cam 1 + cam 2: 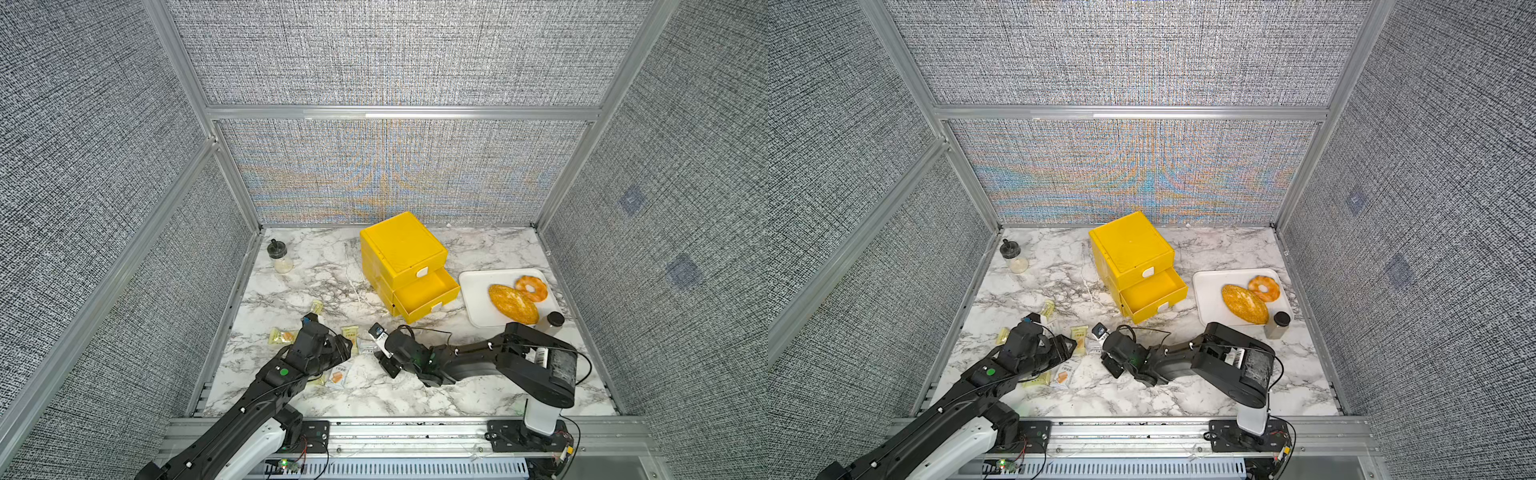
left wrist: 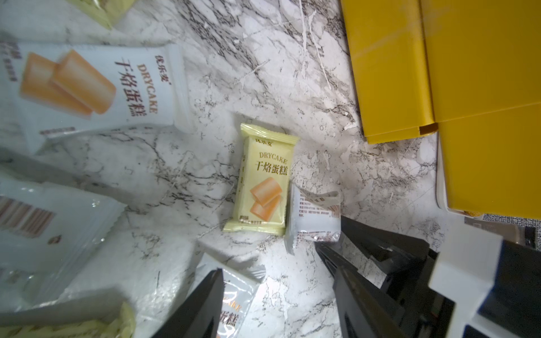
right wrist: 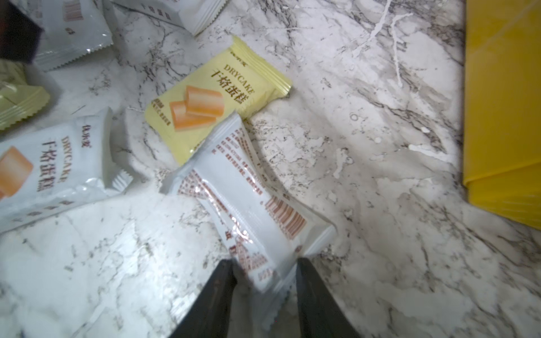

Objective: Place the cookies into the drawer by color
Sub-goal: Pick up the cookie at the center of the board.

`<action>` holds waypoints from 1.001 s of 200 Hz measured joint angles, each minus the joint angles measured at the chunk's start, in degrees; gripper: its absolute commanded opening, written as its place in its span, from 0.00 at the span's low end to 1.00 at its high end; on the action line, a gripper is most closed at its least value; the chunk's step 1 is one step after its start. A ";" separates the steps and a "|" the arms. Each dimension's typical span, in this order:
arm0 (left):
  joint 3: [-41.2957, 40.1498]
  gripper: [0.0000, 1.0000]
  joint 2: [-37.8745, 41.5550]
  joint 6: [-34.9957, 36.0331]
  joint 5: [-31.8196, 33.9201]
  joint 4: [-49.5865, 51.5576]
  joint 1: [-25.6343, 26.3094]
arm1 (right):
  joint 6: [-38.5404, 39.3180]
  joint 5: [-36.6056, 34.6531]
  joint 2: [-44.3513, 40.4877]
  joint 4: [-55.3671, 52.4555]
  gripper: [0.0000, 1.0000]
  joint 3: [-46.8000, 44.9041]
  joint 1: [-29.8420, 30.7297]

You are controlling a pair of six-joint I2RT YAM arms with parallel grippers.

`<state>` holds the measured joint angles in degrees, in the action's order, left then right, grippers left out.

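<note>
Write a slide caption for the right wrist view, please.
Right gripper straddles one end of a white packet lying beside a yellow packet.

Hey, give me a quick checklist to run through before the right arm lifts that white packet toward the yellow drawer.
1. The white packet sits between the fingers of the right gripper: ok.
2. Grip firm on it: cannot tell.
3. The pale yellow packet lies clear of it: not ok, the white one overlaps its corner.
4. One drawer stands pulled open, floor bare: ok.
5. The left gripper is open, holding nothing: ok.
</note>
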<state>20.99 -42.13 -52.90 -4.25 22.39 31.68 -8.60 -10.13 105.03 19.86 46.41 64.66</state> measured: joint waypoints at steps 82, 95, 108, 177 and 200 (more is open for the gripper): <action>-0.35 0.66 2.34 -0.07 0.07 0.13 0.02 | -3.74 -0.66 -4.17 -5.20 0.00 0.94 1.55; -0.42 0.66 3.28 -0.07 0.24 0.42 0.02 | -4.55 -1.29 -6.12 -6.01 0.00 0.70 1.73; -0.59 0.69 4.20 -0.09 0.24 0.72 0.02 | -5.29 -1.95 -8.37 -6.82 0.00 0.26 1.70; -1.03 0.96 4.94 -0.15 -0.76 2.78 0.02 | -9.33 -7.91 -25.16 -14.71 0.00 -2.43 0.37; -1.03 0.99 3.52 -0.04 -1.75 2.78 0.04 | -9.99 -9.64 -31.10 -17.62 0.00 -2.43 -2.14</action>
<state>19.97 -38.61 -52.95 -6.00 25.17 31.73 -18.59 -19.77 73.93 2.24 43.99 62.52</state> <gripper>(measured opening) 0.996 0.073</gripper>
